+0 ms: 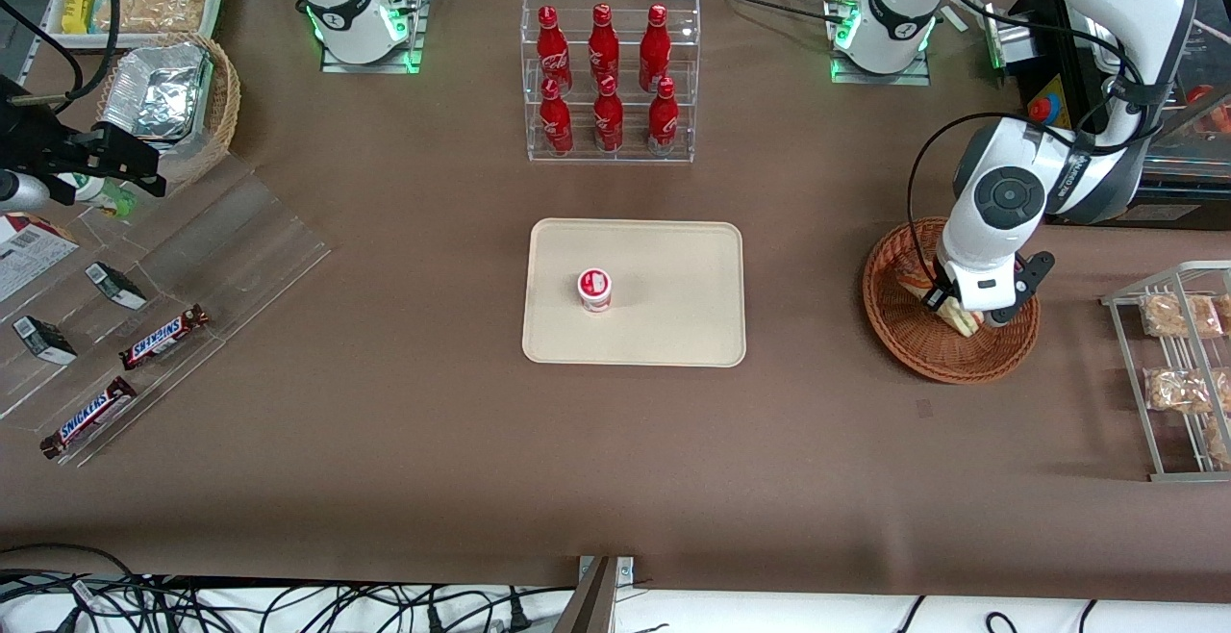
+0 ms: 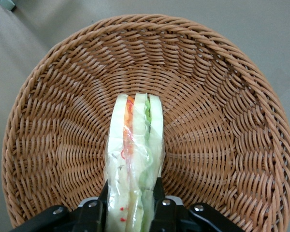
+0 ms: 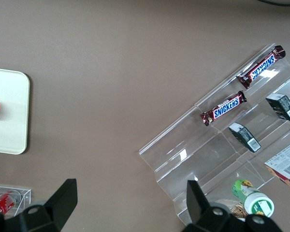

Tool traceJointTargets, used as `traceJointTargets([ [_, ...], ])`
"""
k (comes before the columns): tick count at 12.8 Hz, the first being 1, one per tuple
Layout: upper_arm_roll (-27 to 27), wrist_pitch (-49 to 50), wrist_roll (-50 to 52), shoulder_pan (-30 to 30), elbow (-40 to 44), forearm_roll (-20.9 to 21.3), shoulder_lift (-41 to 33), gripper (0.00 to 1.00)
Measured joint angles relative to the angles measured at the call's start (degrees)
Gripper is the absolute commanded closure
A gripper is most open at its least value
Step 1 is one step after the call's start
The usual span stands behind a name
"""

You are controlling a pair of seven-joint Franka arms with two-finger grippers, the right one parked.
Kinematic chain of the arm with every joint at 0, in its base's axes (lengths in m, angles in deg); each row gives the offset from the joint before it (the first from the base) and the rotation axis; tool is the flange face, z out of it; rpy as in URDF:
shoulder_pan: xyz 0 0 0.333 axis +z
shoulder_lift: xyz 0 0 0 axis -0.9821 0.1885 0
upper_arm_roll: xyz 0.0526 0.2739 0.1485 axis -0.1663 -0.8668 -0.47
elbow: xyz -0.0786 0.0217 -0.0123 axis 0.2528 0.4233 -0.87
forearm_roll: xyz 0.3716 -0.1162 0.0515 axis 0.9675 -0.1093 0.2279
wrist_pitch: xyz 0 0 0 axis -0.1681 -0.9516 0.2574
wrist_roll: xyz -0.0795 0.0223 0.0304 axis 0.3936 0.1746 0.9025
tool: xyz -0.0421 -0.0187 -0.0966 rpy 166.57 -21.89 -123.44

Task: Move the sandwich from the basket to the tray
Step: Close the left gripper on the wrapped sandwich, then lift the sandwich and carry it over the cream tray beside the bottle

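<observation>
Claw (image 1: 965,314) grips wrapped sandwich (image 1: 958,317) inside the reddish-brown wicker basket (image 1: 914,349) on the brown bench (image 1: 404,441).

Seen from the wrist camera, both black fingers (image 2: 102,202) press against the sandwich's (image 2: 134,159) flat bread faces, its orange and green filling edge turned up toward the lens, with the basket's (image 2: 222,106) woven floor all around it. The cream tray (image 1: 673,258) lies mid-bench, well apart from the basket toward the parked arm's end, and carries a small red-and-white cup (image 1: 594,289). A clear rack of red bottles (image 1: 610,75) stands farther from the front camera than the tray.
</observation>
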Motion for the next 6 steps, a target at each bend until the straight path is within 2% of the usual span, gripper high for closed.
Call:
traceJointTargets([
  [3, 0.02, 1.25, -4.18, 0.00, 0.31, 0.08, -0.54, 0.70],
  [6, 0.64, 6.33, -14.35, 0.02, 1.97, -0.87, -2.61, 0.70],
])
